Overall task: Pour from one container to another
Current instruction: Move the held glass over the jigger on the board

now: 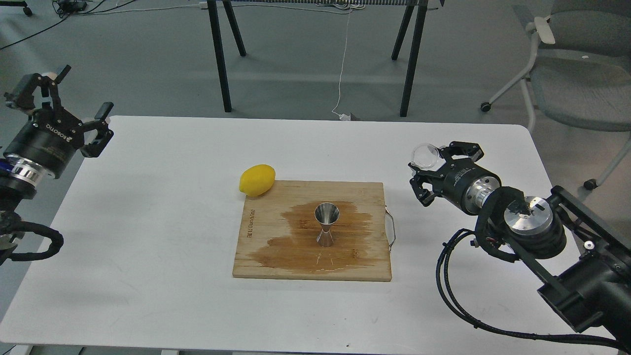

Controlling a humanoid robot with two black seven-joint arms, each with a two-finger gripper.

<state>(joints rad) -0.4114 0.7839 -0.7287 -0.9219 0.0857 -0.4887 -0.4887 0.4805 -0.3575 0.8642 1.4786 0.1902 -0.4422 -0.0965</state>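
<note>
The steel hourglass jigger stands upright in the middle of a wooden cutting board, on a dark wet patch. My right gripper hovers above the table to the right of the board, shut on the small clear cup, which is tipped on its side with its mouth facing left. The cup is well apart from the jigger, to its right and higher. My left gripper is at the table's far left edge, fingers spread open and empty.
A yellow lemon lies at the board's back left corner. A wire handle sticks out of the board's right side. Black table legs and a grey wheeled chair stand beyond the white table.
</note>
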